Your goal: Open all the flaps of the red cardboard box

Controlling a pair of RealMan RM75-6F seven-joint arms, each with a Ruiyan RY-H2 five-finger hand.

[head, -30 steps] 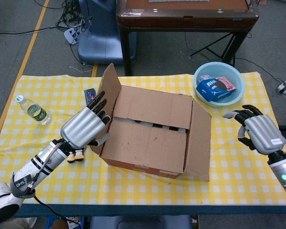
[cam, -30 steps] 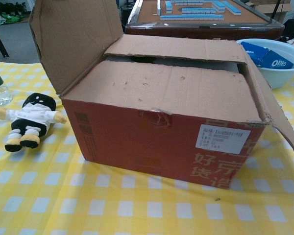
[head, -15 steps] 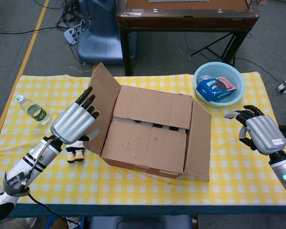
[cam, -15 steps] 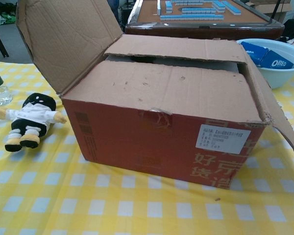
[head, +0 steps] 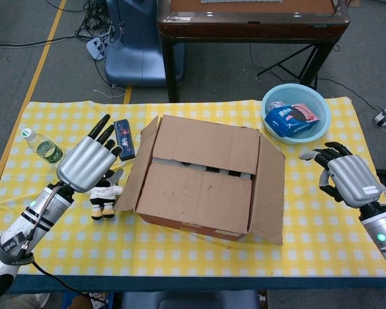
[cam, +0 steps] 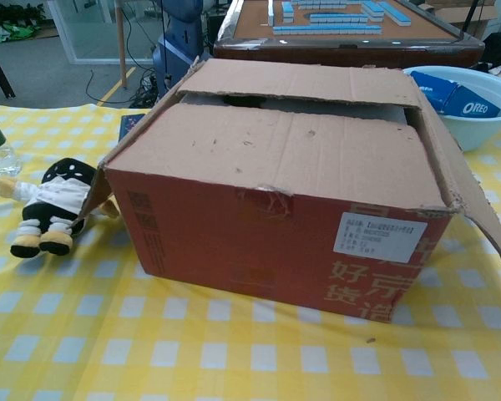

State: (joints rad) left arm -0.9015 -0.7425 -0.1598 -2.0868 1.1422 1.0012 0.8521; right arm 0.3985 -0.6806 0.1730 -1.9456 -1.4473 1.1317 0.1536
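The red cardboard box (head: 199, 183) (cam: 275, 242) stands mid-table. Its left side flap (head: 136, 168) is folded outward and down, and its right side flap (head: 271, 193) also hangs out. The near flap (head: 196, 193) and the far flap (head: 206, 143) still lie flat over the top. My left hand (head: 87, 164) hovers left of the box, fingers spread, holding nothing and clear of the flap. My right hand (head: 344, 177) hangs right of the box with fingers loosely curled, empty. Neither hand appears in the chest view.
A small plush doll (head: 104, 196) (cam: 50, 205) lies by the box's left flap. A water bottle (head: 46, 149) lies at the far left, a dark packet (head: 124, 138) behind the box. A blue bowl (head: 296, 112) with Oreo packs stands back right.
The left flap has swung from upright to folded outward and down. My left hand drew back to the left, away from it. The right hand stayed put.
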